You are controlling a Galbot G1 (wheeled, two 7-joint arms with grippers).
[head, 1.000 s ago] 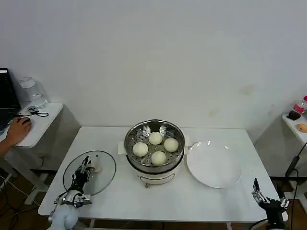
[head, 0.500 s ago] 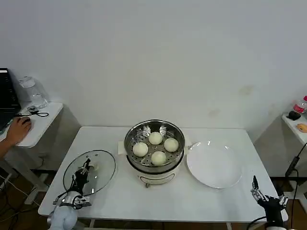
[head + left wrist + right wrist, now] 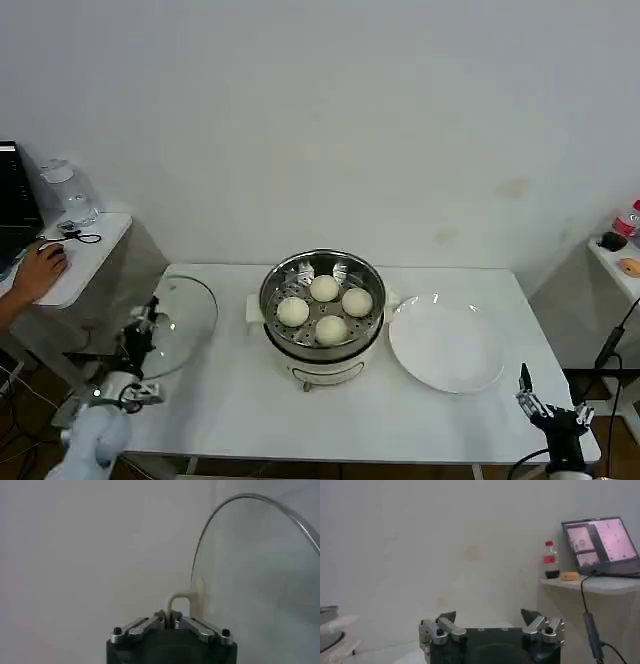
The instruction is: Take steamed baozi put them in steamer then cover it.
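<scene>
Several cream-white baozi [image 3: 324, 305] lie on the perforated tray of the shiny steamer [image 3: 276, 280] at the table's middle. The glass cover [image 3: 183, 322] hangs tilted in the air over the table's left edge. My left gripper [image 3: 146, 322] is shut on the cover's pale handle [image 3: 178, 600], and the rim of the cover [image 3: 260, 570] arcs above it in the left wrist view. My right gripper [image 3: 527, 392] stands open near the table's front right corner, its fingers [image 3: 446, 617] wide apart with nothing between them.
A flat white plate [image 3: 446, 345] lies right of the steamer. A side table [image 3: 85, 262] with a jar stands at the left, where a person's hand rests on a mouse. Another side table [image 3: 592, 582] with a bottle and laptop stands at the right.
The left gripper has lifted the cover off the table and carried it up, tilting it. The right gripper shifted slightly.
</scene>
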